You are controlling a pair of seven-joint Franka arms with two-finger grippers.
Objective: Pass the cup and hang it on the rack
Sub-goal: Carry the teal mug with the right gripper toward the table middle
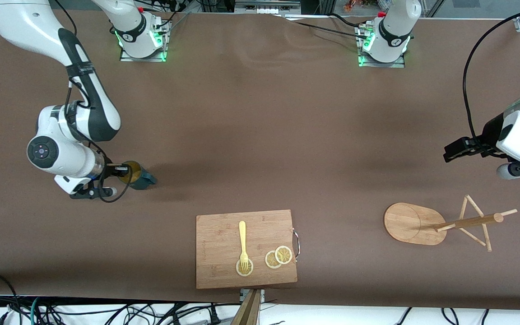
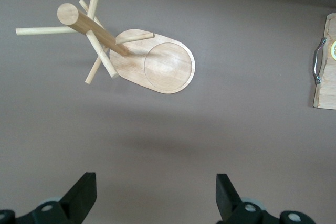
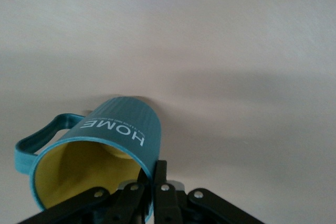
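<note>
The dark teal cup [image 1: 139,177] with a yellow inside is at the right arm's end of the table, tilted, with its handle pointing away from the gripper. My right gripper [image 1: 122,170] is shut on its rim wall, one finger inside and one outside; the right wrist view shows the cup [image 3: 105,140] and the gripper [image 3: 152,174] clamped on it. The bamboo rack [image 1: 411,223] stands at the left arm's end, with its pole and pegs above the oval base. My left gripper [image 1: 456,151] hovers open and empty over bare table beside the rack [image 2: 157,61]; in its wrist view the gripper [image 2: 155,195] holds nothing.
A wooden cutting board [image 1: 215,266] lies at the table's near edge in the middle, with a yellow fork [image 1: 243,239] and lemon slices [image 1: 278,257] on it. Its handle end shows in the left wrist view [image 2: 325,66]. Cables hang below the table's near edge.
</note>
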